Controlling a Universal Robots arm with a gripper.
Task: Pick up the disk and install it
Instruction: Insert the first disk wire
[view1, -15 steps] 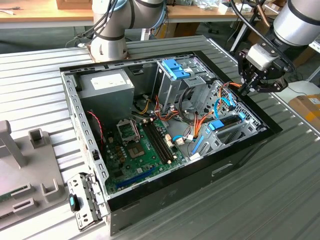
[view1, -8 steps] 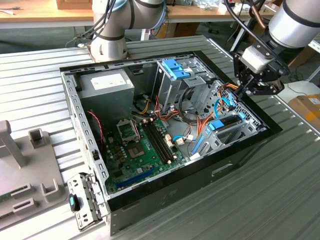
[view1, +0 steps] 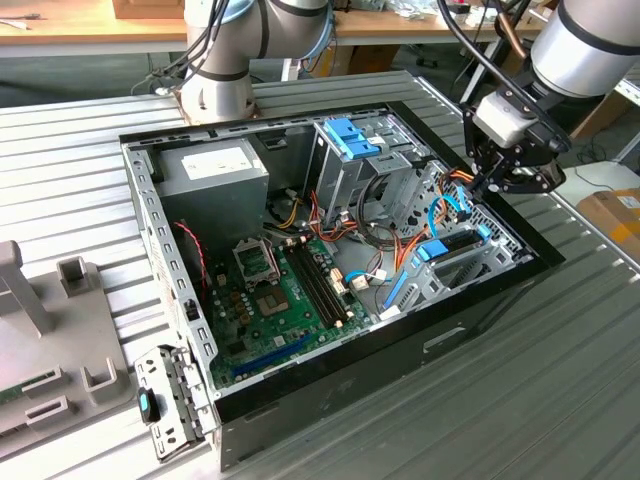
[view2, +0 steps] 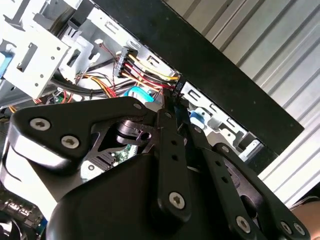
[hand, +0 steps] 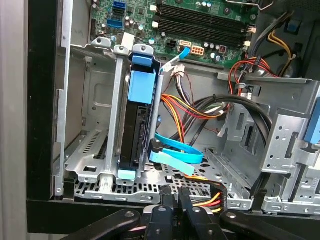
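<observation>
disk (hand: 139, 92): in bay (hand: 107, 150) | end effector (hand: 173, 197): seemingly closed, empty

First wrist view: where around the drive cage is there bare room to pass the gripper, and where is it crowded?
Free: the empty bay between the black case wall and the disk; the perforated floor between the blue cables and the grey bracket. Crowded: the orange and yellow wires beside the disk, near the gripper.
</observation>
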